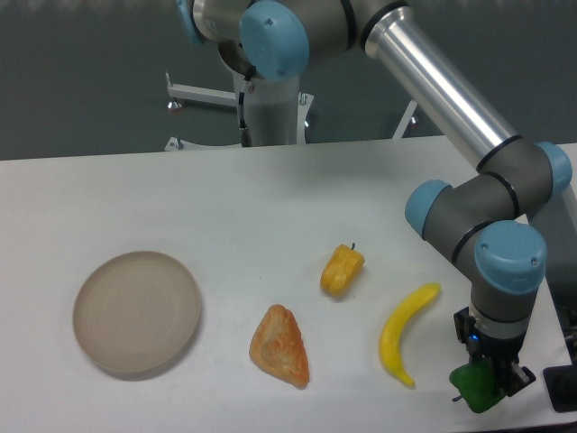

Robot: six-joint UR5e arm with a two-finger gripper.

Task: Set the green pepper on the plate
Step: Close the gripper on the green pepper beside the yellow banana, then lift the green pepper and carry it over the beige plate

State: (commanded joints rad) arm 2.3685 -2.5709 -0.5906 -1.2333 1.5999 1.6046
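The green pepper is small, bright green and glossy, and is above the table's front right corner. My gripper points down at a slight tilt over it, with its dark fingers on either side of the pepper and apparently closed on it. The pepper is held well above the table surface. The plate is a round beige dish at the front left, far from the gripper, with nothing on it.
A yellow banana lies just left of the gripper. A yellow-orange pepper and an orange pastry slice lie between the gripper and the plate. The table's right edge is close to the gripper.
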